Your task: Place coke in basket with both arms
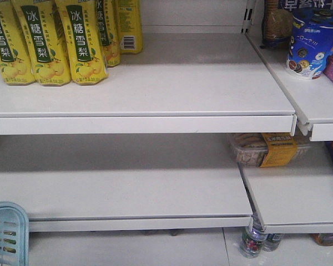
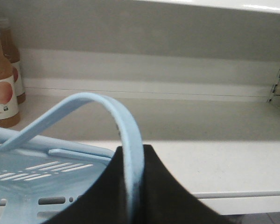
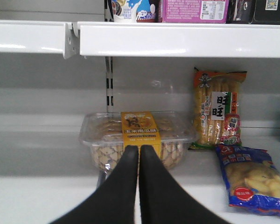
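Observation:
The light blue basket (image 1: 5,233) shows only a corner at the bottom left of the front view. In the left wrist view its slotted body (image 2: 37,179) fills the lower left and its curved handle (image 2: 123,123) arches up and runs down between my black fingers. My left gripper (image 2: 133,151) is shut on that handle. My right gripper (image 3: 138,151) is shut with nothing between its fingers, in front of a clear biscuit box (image 3: 137,135). The coke is out of view in every frame.
Yellow pear-drink cartons (image 1: 44,39) stand on the upper shelf (image 1: 155,94). The lower shelf (image 1: 127,188) holds the biscuit box (image 1: 266,148). Peach-labelled bottles (image 2: 2,88) stand behind the basket. Snack bags (image 3: 219,107) (image 3: 252,179) lie right of the right gripper.

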{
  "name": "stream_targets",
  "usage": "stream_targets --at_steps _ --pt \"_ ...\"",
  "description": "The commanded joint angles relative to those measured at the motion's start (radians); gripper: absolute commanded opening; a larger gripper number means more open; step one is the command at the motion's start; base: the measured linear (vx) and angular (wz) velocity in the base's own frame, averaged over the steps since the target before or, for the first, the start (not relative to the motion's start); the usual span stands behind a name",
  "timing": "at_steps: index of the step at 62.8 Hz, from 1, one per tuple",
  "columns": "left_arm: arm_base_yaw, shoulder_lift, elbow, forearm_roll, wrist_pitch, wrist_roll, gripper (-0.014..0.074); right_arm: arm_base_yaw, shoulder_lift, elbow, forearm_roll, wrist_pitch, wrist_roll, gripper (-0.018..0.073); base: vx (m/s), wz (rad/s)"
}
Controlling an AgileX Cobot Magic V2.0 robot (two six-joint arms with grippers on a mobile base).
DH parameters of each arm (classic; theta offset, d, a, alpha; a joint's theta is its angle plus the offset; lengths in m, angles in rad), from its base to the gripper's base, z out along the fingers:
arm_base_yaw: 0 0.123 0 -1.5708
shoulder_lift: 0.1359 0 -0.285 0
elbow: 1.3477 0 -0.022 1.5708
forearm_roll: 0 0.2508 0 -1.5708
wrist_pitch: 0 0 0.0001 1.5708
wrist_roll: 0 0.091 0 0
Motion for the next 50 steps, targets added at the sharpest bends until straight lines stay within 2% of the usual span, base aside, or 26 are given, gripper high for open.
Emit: stream_targets --at_steps 1,50 --pt "-0.001 -0.02 -0.006 0.025 -0.146 0.018 -0.0006 -0.006 -0.018 0.012 0.043 -0.099 -0.001 -0.0005 0.0 0.0" --pt "-0.001 -0.02 -0.006 0.025 -0.146 0.018 -0.0006 -0.006 -0.018 0.011 0.04 -0.139 -0.004 -0.0005 0.0 0.0"
